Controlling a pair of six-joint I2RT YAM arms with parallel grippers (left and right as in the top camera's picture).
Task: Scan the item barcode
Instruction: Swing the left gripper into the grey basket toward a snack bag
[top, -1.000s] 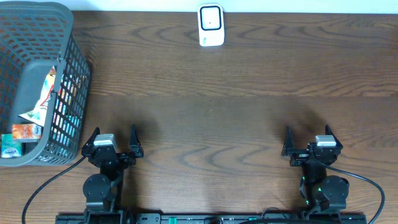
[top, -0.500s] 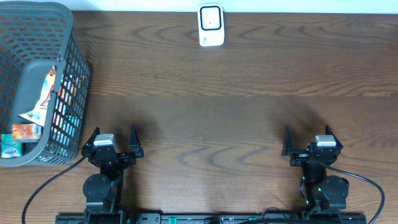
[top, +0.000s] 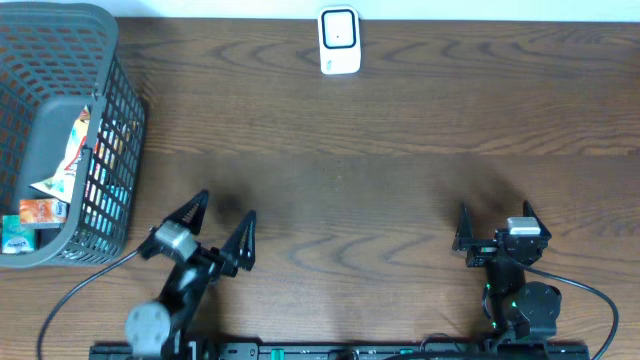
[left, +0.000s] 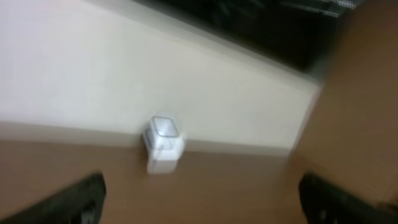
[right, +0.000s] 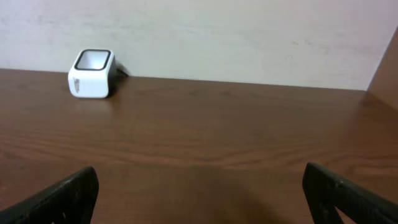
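Overhead view shows one change from the frame a second ago: the left arm (top: 172, 240) has swung. Before, its jaws pointed straight ahead over the worktop (top: 400, 130), level with the right ones. Now they are turned toward the right and have shifted to the right. The left jaws are wide open and hold nothing. The right arm (top: 520, 235) has not moved; its jaws are also wide open and empty, and they point straight ahead.

The scanner (top: 339, 40) stands at the far edge of the worktop, well ahead of both pairs of jaws: ahead and to the right of the left jaws, ahead and to the left of the right jaws. It has kept its place.

The basket (top: 40, 60) is to the left of the left jaws and a little ahead of them, near but not touching. The packets (top: 60, 170) lie inside it as before, and no jaws touch them.

Left wrist view is blurred and tilted; the scanner (left: 163, 144) appears ahead, between the two dark fingertips (left: 81, 199), slightly left of the middle. Right wrist view is sharp: the scanner (right: 91, 73) stands far ahead, toward the left fingertip.
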